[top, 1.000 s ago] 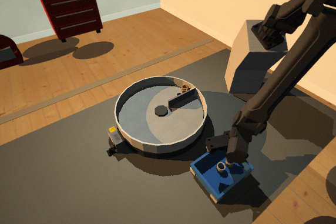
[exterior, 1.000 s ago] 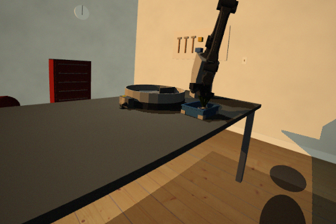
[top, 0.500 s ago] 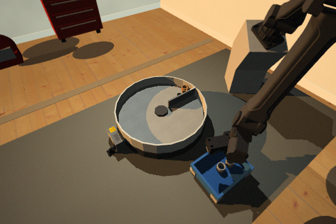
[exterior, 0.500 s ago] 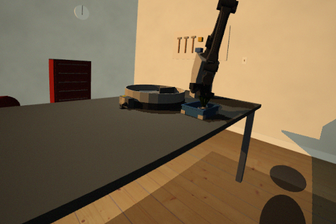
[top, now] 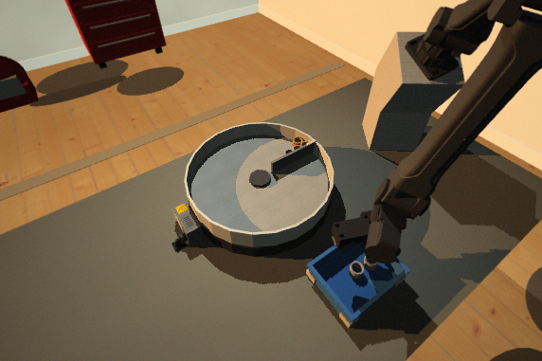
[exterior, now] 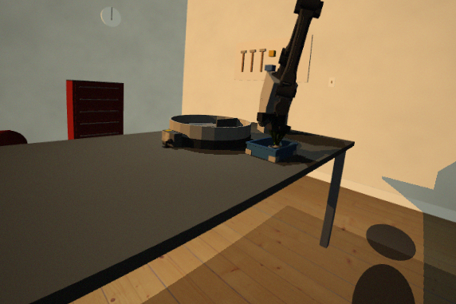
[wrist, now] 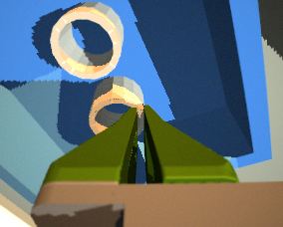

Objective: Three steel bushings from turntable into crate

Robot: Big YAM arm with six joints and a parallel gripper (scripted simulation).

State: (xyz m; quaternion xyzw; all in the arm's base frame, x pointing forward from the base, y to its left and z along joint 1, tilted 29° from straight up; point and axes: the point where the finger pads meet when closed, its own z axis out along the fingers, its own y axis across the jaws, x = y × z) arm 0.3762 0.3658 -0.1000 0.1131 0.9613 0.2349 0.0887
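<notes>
Gripper [top: 383,246] [exterior: 276,143] [wrist: 141,113] hovering low in blue crate [top: 328,297] [exterior: 261,152] [wrist: 251,60], jaws nearly together; cannot tell whether right bushing's [top: 369,264] [wrist: 117,89] wall is pinched. Left bushing [top: 352,268] [wrist: 57,42] lying just beside. If gripping, ease open gently, lift straight.

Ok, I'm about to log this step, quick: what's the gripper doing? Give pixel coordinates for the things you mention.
Gripper [top: 371,259] [exterior: 276,143] [wrist: 141,113]: closed, apparently pinching the wall of one steel bushing [top: 369,264] [wrist: 118,91] inside the crate [top: 329,298] [exterior: 261,152] [wrist: 265,100].
</notes>
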